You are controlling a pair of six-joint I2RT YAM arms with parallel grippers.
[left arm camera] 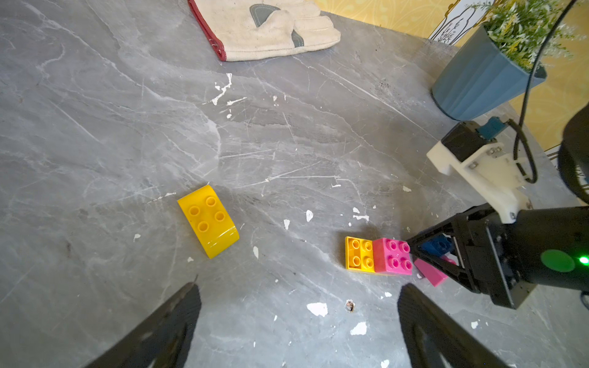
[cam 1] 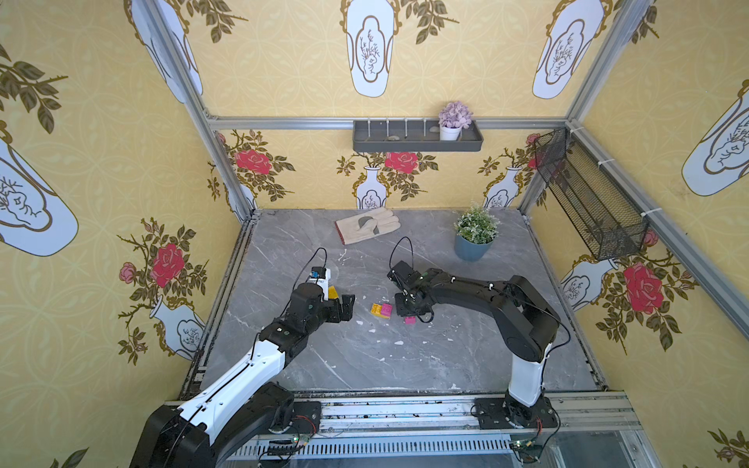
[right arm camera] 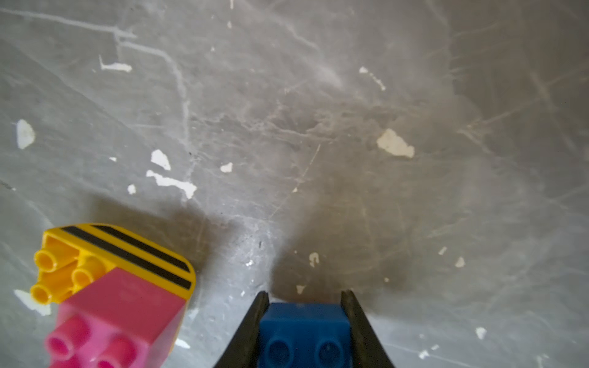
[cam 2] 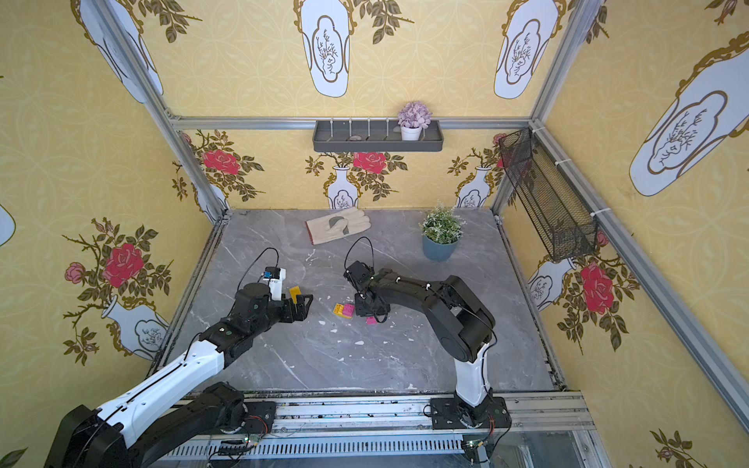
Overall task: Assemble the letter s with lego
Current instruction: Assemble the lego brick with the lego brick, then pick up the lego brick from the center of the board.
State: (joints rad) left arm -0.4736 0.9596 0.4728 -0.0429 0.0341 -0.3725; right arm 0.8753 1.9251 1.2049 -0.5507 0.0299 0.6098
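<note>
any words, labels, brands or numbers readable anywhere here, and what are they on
none readable
dark strip on the left arm's white camera mount: too small to read
yellow brick: black stripes only, no letters
blue brick, glove: plain
</note>
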